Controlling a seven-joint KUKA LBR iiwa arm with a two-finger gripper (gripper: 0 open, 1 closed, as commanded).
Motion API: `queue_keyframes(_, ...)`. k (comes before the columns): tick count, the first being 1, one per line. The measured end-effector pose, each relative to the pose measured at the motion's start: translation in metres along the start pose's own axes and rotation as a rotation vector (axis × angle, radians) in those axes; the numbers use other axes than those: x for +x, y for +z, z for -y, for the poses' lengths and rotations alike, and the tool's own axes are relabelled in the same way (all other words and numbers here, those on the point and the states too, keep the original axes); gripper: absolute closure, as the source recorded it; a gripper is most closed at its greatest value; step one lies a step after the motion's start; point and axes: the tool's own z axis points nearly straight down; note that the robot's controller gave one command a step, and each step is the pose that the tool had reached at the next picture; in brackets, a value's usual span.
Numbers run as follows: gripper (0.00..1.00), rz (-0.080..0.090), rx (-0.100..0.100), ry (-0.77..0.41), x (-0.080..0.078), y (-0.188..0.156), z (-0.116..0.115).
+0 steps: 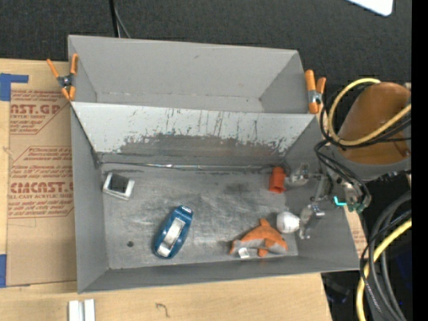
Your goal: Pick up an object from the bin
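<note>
Scuffed grey metal bin (221, 199) | hand (304, 202) spread apart, empty | rounded white lump (289, 222) just beside; orange block (277, 180) near

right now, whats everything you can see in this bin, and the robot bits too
bin: one, grey metal, middle of the view
square block: one, silver-grey, left of the floor near the back wall
oblong toy: one, blue with a white top, front, left of centre
small block: one, orange-red, right, at the foot of the back wall
toy figure: one, orange with a white bit, front right
lump: one, white, next to the toy figure, beside the gripper
gripper: one, metal, open, low at the bin's right side by the lump
arm: one, orange cover with yellow and black cables, right of the bin
</note>
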Motion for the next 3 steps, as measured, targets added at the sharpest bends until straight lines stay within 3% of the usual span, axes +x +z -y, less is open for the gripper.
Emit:
queue_keyframes(1, 0.00, 0.007, 0.001, -0.001, -0.002, -0.003, 0.000)
queue_keyframes(2, 0.00, 0.014, 0.004, -0.073, -0.002, 0.014, -0.001)
queue_keyframes(3, 1.00, 0.014, 0.002, -0.203, 0.009, 0.090, -0.003)
